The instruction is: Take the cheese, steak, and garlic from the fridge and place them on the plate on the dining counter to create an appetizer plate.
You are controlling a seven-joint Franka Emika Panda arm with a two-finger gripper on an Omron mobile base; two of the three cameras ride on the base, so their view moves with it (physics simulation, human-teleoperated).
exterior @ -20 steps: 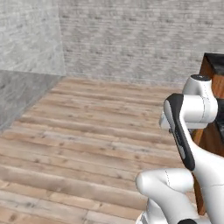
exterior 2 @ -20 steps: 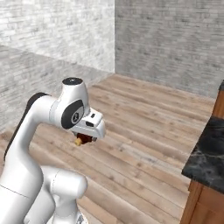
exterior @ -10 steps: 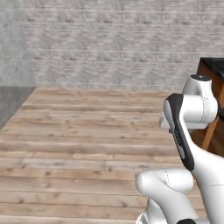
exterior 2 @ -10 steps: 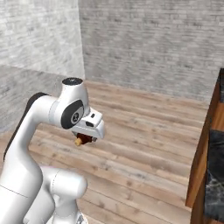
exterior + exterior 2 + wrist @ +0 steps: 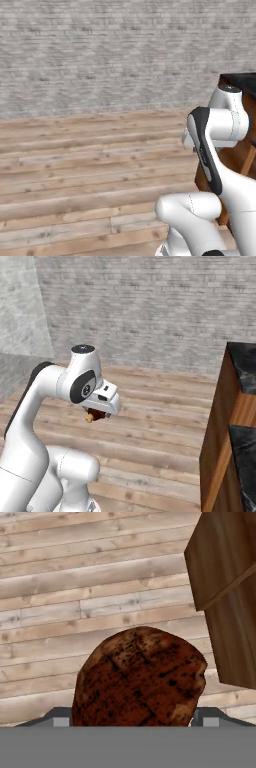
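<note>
Nearest the hand camera, the steak (image 5: 140, 679) sits right against the lens at 6 o'clock, a dark reddish-brown charred lump clamped in the end effector (image 5: 96, 415), whose jaws stand wide around it. In the right base view the same lump shows as a small brown tip under the folded white wrist, hanging above the wooden floor (image 5: 150, 426).

The step in hand looks like the carry: the steak is out of the fridge and riding with the base toward the dining bench (image 5: 242, 373). That bench's brown wood-panel front and black marble top stand at about 3 o'clock in the right base view; in the hand view a corner of the wood panel shows at 1 to 3 o'clock, beyond the steak. Farthest off, a grey brick wall (image 5: 110, 55) closes the room at 12 o'clock.

The plate cannot be seen from here, so how much is already on it cannot be told. The next move calls for bringing the base alongside the bench, finding the plate on the marble top, then raising the arm over it and lowering before letting the steak go.
</note>
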